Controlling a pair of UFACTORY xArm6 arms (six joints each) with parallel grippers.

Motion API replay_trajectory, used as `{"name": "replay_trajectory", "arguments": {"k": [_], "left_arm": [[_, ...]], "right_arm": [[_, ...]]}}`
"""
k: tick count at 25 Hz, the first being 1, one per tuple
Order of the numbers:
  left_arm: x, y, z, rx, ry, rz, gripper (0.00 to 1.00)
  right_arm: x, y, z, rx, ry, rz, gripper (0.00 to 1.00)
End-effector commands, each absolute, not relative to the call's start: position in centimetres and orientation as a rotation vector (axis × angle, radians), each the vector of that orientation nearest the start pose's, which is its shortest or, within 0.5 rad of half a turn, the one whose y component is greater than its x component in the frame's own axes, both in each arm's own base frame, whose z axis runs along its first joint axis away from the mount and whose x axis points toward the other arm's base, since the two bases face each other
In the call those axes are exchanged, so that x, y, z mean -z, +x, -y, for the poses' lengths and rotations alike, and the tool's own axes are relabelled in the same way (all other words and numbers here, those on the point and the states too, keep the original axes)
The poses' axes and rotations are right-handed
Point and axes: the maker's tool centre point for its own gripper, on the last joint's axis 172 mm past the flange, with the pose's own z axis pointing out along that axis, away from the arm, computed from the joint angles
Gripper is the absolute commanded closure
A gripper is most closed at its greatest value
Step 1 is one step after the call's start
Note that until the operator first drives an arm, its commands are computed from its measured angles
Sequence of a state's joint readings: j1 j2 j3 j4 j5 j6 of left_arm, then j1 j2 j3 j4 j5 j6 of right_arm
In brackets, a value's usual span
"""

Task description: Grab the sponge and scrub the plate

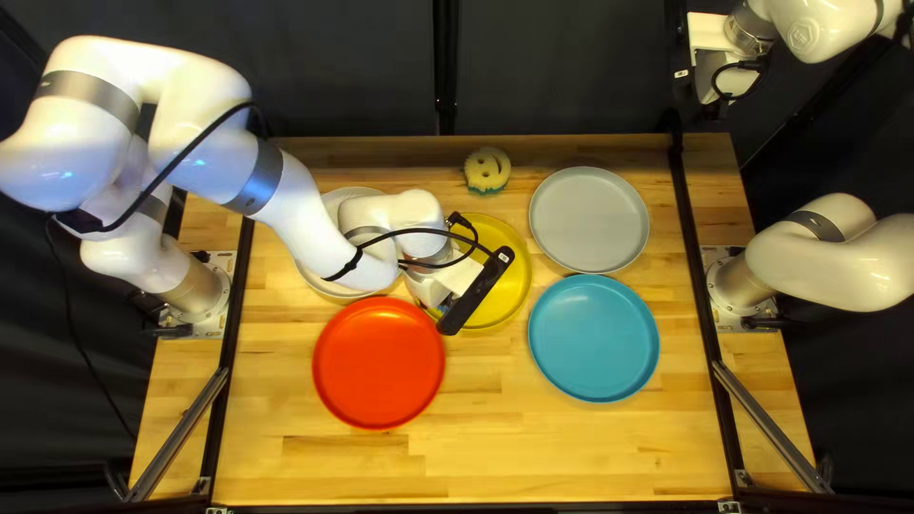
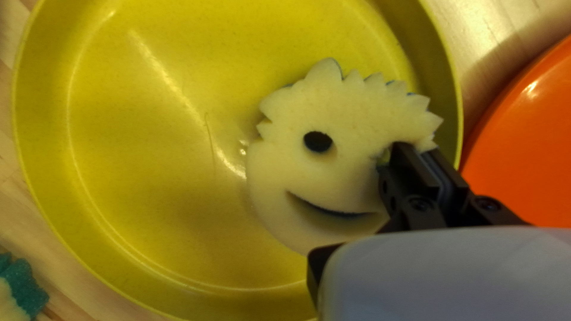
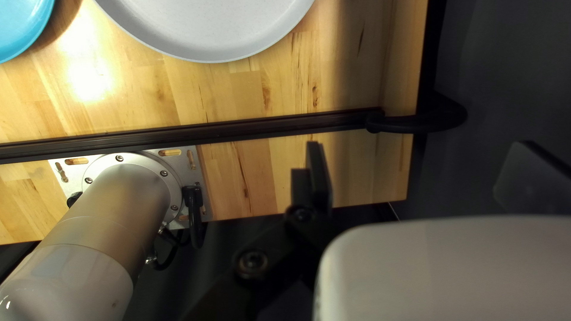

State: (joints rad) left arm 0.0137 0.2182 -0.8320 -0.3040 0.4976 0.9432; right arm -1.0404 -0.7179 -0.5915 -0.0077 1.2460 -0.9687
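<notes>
My left gripper point(image 1: 430, 287) is over the yellow plate point(image 1: 509, 276) in the top left view, its fingertips hidden. In the left wrist view the gripper point(image 2: 423, 159) is shut on a pale smiley sponge point(image 2: 285, 178), pinching it at one eye beside the jagged edge. This sponge lies over the yellow plate point(image 2: 148, 196), near its rim; whether it touches the plate cannot be told. A second smiley sponge point(image 1: 487, 169) rests on the table behind the yellow plate. My right gripper point(image 1: 709, 71), raised at the far right corner, stands open and holds nothing; the right wrist view shows the gripper point(image 3: 419, 178) too.
A red plate point(image 1: 379, 363) is in front of the left arm, close to the yellow plate. A blue plate point(image 1: 593, 338) and a grey plate point(image 1: 589, 219) stand to the right. Another pale plate point(image 1: 319, 278) is partly under the left arm. Dark rails point(image 1: 700, 257) cross the table's sides.
</notes>
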Motion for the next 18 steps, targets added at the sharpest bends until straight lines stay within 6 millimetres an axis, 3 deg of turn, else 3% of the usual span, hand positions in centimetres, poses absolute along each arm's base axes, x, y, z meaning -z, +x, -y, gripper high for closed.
{"name": "replay_trajectory", "arguments": {"k": [1,7,10,13,18], "left_arm": [[-4.1,48.2,-1.5,0.273,-3.058,-1.039,1.0],[-4.5,48.6,-4.6,0.262,-3.08,-1.015,1.0],[-4.2,48.4,-5.2,0.261,-3.089,-1.006,1.0],[-3.8,48.4,-4.3,0.263,-3.091,-1.01,1.0],[-4.0,49.2,-0.2,0.278,-3.072,-1.039,1.0]], "right_arm": [[-23.9,14.9,25.7,0.044,-3.197,-0.111,0.0],[-23.9,14.9,25.7,0.044,-3.197,-0.111,0.0],[-23.9,14.9,25.7,0.044,-3.197,-0.111,0.0],[-23.9,14.9,25.7,0.044,-3.197,-0.111,0.0],[-23.9,14.9,25.7,0.044,-3.197,-0.111,0.0]]}}
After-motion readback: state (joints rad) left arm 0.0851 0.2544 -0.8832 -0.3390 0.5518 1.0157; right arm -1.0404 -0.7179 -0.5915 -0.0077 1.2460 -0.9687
